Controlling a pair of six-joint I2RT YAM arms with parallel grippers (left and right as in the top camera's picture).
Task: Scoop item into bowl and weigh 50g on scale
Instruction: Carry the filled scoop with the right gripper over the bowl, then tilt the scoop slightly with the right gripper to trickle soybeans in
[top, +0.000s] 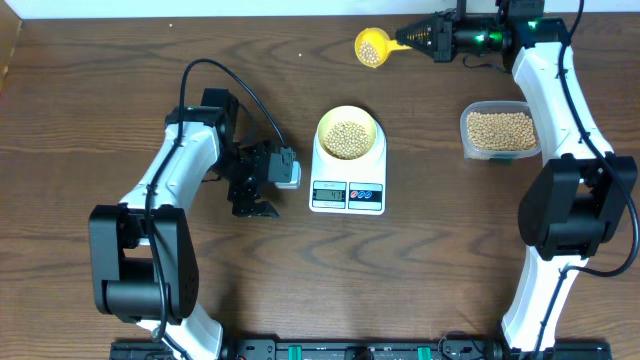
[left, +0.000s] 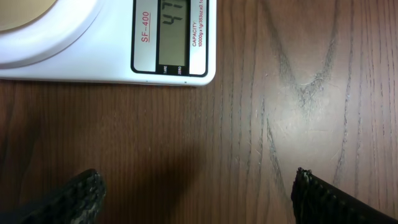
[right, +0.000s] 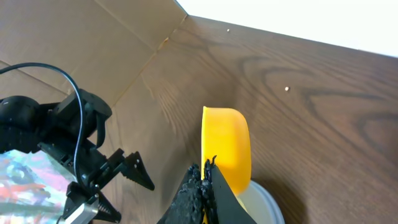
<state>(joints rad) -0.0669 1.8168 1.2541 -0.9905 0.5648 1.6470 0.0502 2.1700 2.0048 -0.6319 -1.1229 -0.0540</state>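
Note:
The white scale (top: 347, 190) stands mid-table with the pale-yellow bowl (top: 348, 133) on its platform. The bowl holds a heap of tan beans (top: 348, 138). My right gripper (top: 407, 38) is at the far edge, shut on the handle of a yellow scoop (top: 371, 46); in the right wrist view the fingers (right: 204, 177) pinch the scoop (right: 227, 146) above the table. My left gripper (top: 255, 207) is open and empty just left of the scale. In the left wrist view its fingers (left: 196, 190) spread over bare wood below the scale's display (left: 172, 34).
A clear plastic tub (top: 500, 131) full of beans stands right of the scale, beside the right arm. A cardboard wall (right: 93, 37) lines the table's far left side. The left arm's black cable (top: 225, 75) loops above the table.

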